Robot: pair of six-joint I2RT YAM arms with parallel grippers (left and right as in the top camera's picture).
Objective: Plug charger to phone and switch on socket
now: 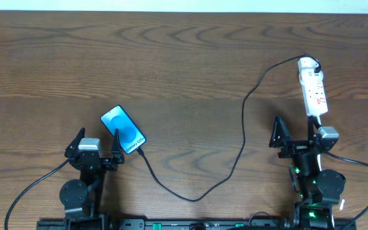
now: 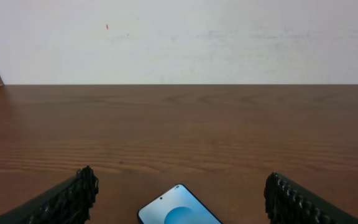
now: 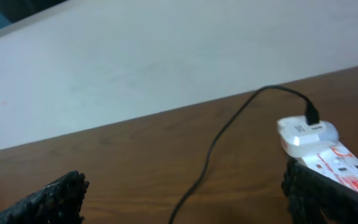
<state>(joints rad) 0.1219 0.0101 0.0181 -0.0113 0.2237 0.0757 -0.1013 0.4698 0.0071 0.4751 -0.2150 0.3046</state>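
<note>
Currently both spread, empty: left gripper [image 1: 98,142] beside Galaxy phone [image 1: 123,130], right gripper [image 1: 297,133] just short of power strip [image 1: 312,86]. Black charger cable [image 1: 244,128] trails limp between them; light, floppy, probably best pinched at its stiff tip by phone.

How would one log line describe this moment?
left gripper: open, near phone | right gripper: open, near socket | charger: runs from socket to phone
</note>
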